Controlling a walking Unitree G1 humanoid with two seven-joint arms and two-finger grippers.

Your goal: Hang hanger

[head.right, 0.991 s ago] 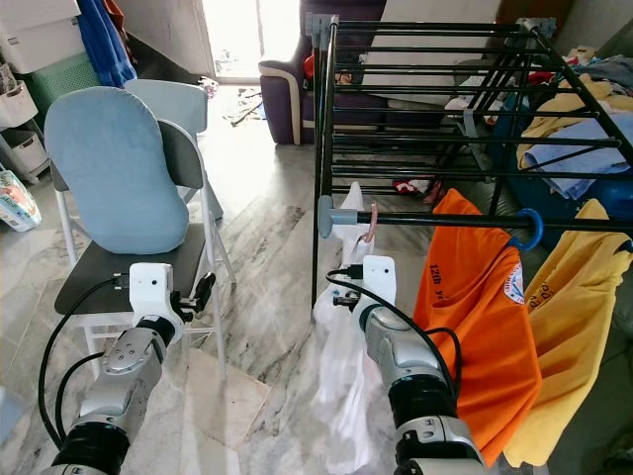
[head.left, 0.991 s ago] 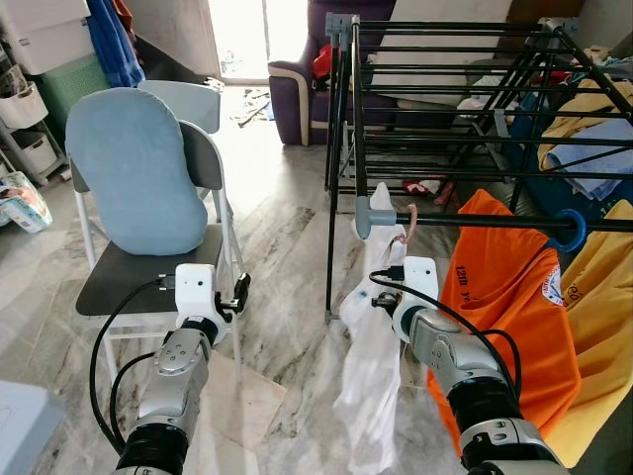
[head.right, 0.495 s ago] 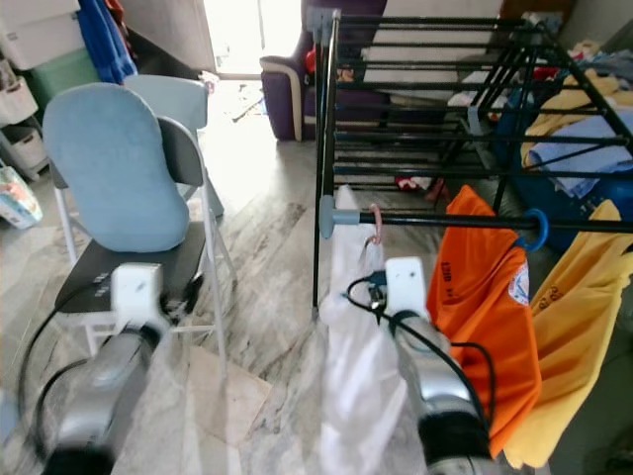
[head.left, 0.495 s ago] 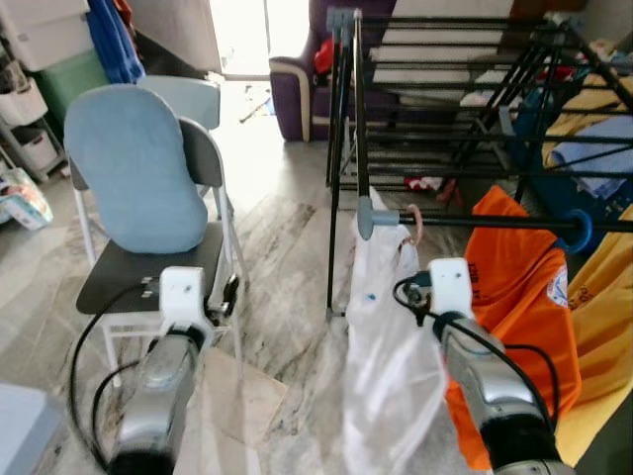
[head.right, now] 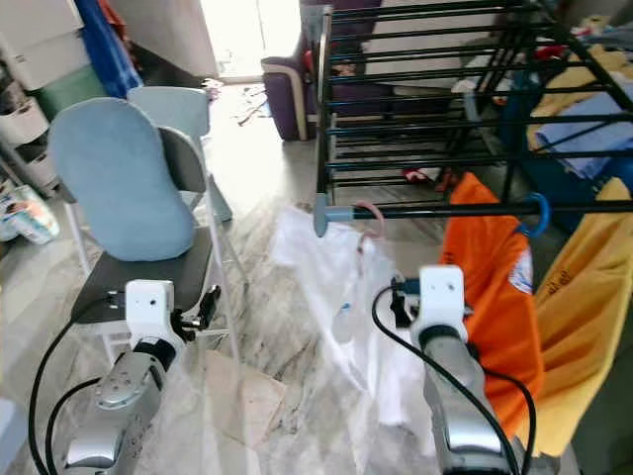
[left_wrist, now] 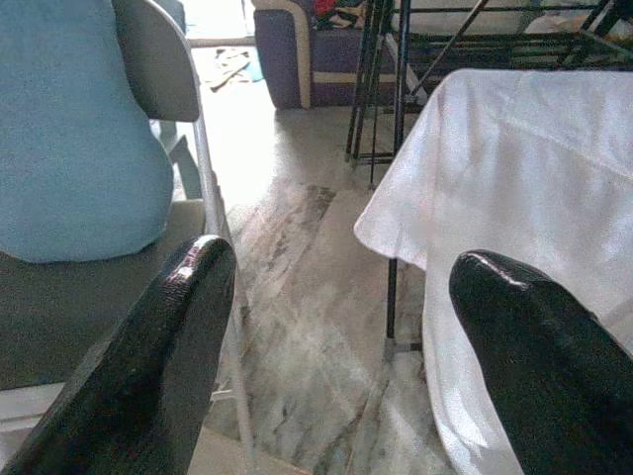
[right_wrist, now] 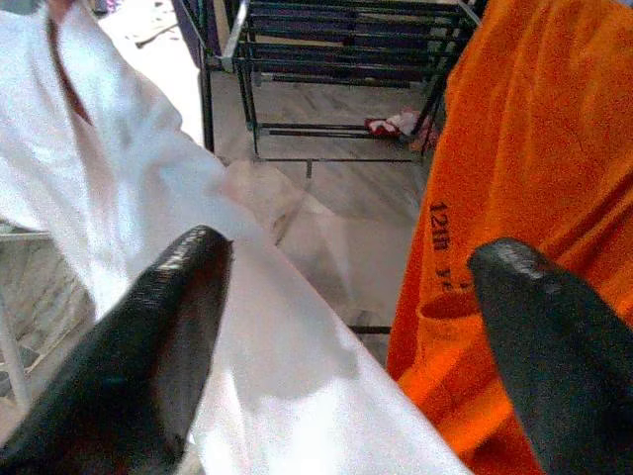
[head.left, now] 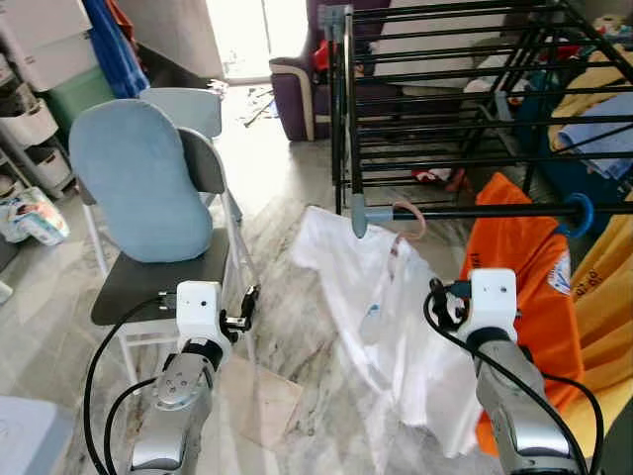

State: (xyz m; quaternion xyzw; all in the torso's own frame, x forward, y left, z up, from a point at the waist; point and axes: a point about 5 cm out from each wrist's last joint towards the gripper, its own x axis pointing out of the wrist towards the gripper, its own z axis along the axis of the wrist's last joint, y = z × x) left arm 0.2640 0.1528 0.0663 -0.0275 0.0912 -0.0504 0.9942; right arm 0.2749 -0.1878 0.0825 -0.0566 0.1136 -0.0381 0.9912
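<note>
White cloth, a shirt (head.left: 396, 317) on a pink hanger (head.left: 410, 216), hung from the black rail (head.left: 475, 211) of the drying rack (head.left: 445, 89), its hook over the bar just beside the grey end cap, so the hanger looked already placed. The right gripper (right_wrist: 336, 327) stood wide open and held nothing, its fingers close to the shirt and to the orange shirt (head.left: 514, 267) beside it. The left gripper (left_wrist: 336, 327) was likewise spread and empty, near the chair (head.left: 148, 208).

To finish well, I judged the right arm should draw straight back, fingers apart, so that no fold of cloth caught and dragged the hook off the rail.

On the orange shirt black lettering began "12th"; the rest could not be read.
</note>
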